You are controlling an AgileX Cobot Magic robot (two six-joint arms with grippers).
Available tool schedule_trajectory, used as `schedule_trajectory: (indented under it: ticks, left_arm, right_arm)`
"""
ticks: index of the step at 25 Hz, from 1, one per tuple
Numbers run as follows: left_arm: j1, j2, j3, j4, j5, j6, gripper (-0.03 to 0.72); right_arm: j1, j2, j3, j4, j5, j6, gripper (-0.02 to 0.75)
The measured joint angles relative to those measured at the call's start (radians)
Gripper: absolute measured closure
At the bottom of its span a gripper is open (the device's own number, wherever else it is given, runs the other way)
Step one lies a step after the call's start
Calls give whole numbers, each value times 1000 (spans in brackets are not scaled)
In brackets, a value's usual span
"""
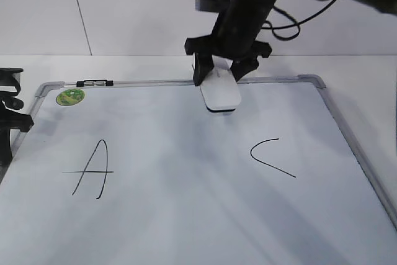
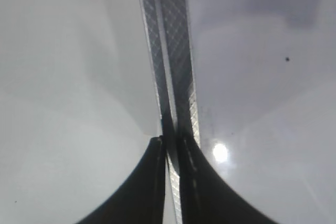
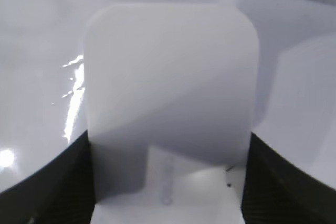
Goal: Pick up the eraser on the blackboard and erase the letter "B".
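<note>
White wall panels (image 1: 136,4) stood behind a white table (image 1: 142,66), on which the whiteboard (image 1: 186,215) lay flat and filled most of the exterior view.

At the far left edge of the scene, the left gripper (image 1: 9,107) rested beside the board's left frame rail. In the left wrist view, its two dark fingers (image 2: 152,182) were slightly apart and held nothing; the grey frame rail (image 2: 170,51) ran up between them.

Along the far left frame, a green sticker (image 1: 70,97) sat near the corner, with a small black-and-silver marker (image 1: 94,83) lying just to its right on the rail. A black letter "A" (image 1: 90,169) was drawn on the left half of the board.

Near the middle of the far edge, the right gripper (image 1: 222,77) was clamped on the eraser (image 1: 221,92), one finger on each long side. The eraser's lower face was held above the board surface just inside the far rail. In the right wrist view, the eraser (image 3: 170,93) filled the space between the fingers (image 3: 58,182).

A black open-curved "C" (image 1: 270,156) was drawn on the right half. No "B" was visible between the two letters.
</note>
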Motion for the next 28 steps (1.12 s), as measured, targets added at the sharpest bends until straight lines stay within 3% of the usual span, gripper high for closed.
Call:
schedule_trajectory:
  ticks: [6, 17, 28]
  left_arm:
    - [0, 0, 0, 1, -2, 0, 669]
    - [0, 25, -64, -13, 6, 12, 669]
    - [-37, 43, -80, -33, 10, 28, 669]
  right_arm:
    - [-56, -166, 163, -23, -4, -5, 197]
    - [-249, -347, 530, -54, -8, -7, 197]
    - [-308, -355, 623, -163, -15, -1, 197]
